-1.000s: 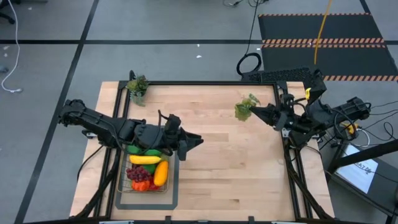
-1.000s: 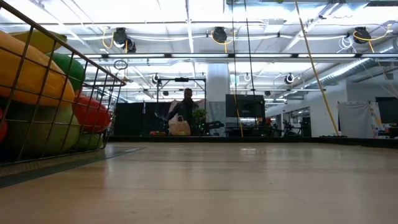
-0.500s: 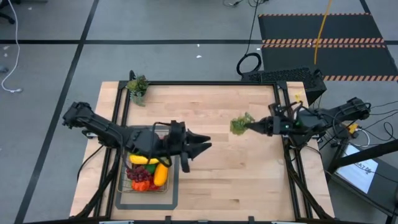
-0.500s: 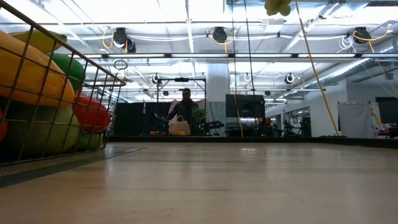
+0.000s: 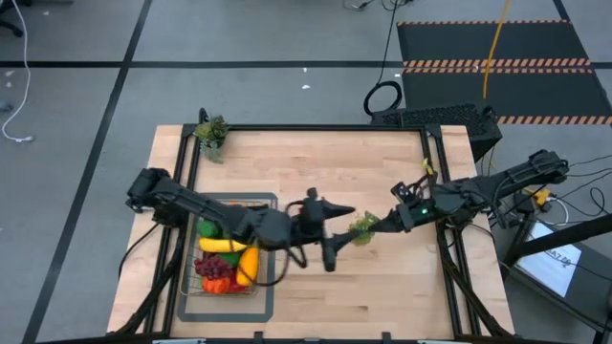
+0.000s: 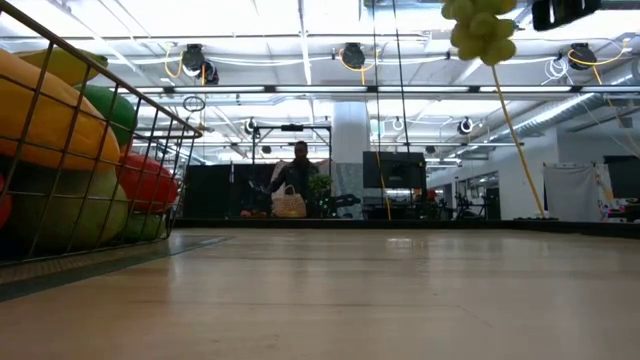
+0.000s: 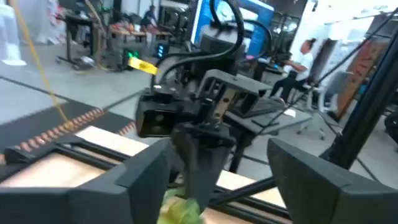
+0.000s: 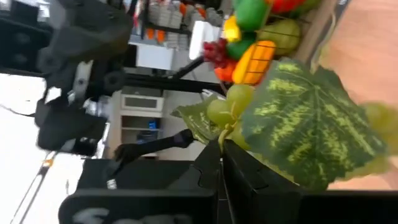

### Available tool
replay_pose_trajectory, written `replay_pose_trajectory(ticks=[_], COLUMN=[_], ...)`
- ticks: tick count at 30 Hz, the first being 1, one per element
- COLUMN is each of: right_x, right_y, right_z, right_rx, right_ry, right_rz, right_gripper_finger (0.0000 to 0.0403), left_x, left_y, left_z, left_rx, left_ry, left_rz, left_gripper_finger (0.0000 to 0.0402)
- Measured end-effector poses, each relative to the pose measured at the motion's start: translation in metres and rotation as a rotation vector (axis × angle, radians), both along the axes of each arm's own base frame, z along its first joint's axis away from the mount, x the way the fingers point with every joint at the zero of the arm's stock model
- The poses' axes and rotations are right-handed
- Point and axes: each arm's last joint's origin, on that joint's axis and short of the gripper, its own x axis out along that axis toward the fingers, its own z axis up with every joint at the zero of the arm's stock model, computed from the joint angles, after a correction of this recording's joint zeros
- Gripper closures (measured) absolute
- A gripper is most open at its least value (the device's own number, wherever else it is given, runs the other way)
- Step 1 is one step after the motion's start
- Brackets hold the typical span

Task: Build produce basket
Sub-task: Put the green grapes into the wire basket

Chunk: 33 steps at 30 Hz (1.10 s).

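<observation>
My right gripper is shut on a bunch of green grapes with a leaf, held above the middle of the table. The bunch shows at the top of the low view. My left gripper is open and empty, and it faces the bunch from the left without touching it. The wire basket stands at the near left on a grey mat. It holds a banana, a mango, purple grapes and other produce. My right gripper pinches the bunch's stem end between its two fingers, where the leaf and the grapes join. The fingers come from the table's right, slanting down. The bunch is lifted clear of the table and juts out beyond the fingertips.
A leafy sprig in a small pot stands at the far left corner. My left arm reaches across above the basket's far end. Bare wood lies right of the basket and toward the near edge. A person stands far off in the room.
My right gripper has carried the green grapes from the far right toward the table's middle and lower. My left gripper has gone from above the basket toward the table's right, up to the grapes, and its fingers have spread wider. The basket has stayed put.
</observation>
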Motion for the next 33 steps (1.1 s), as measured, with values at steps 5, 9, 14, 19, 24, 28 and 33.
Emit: replay_pose_trajectory(ticks=[5,9,14,19,24,28,33], right_x=[0.004,0.005,0.004,0.004,0.004,0.004,0.005], right_y=[0.001,0.002,0.002,0.002,0.002,0.002,0.002], right_z=[-0.01,-0.011,-0.011,-0.011,-0.011,-0.011,-0.008], right_rx=[0.01,0.027,0.037,0.038,0.047,0.044,0.053], right_ry=[0.042,0.038,0.043,0.043,0.047,0.044,0.017], right_rz=[-0.009,-0.013,-0.015,-0.015,-0.016,-0.015,-0.014], right_gripper_finger=[0.04,0.0399,0.0399,0.0399,0.0399,0.0399,0.0399], left_x=[0.019,0.021,0.019,0.021,0.032,0.04,0.043], left_y=[0.005,0.006,0.007,0.013,0.023,0.029,0.035], left_z=[-0.018,-0.033,-0.044,-0.045,-0.052,-0.064,-0.067], left_rx=[-0.029,-0.006,0.028,0.056,0.079,0.082,0.083], left_ry=[0.056,0.161,0.281,0.298,0.284,0.315,0.323], left_rz=[-0.054,-0.049,-0.06,-0.051,-0.12,-0.162,-0.148], left_gripper_finger=[0.0116,0.013,0.0166,0.019,0.0194,0.0195,0.0195])
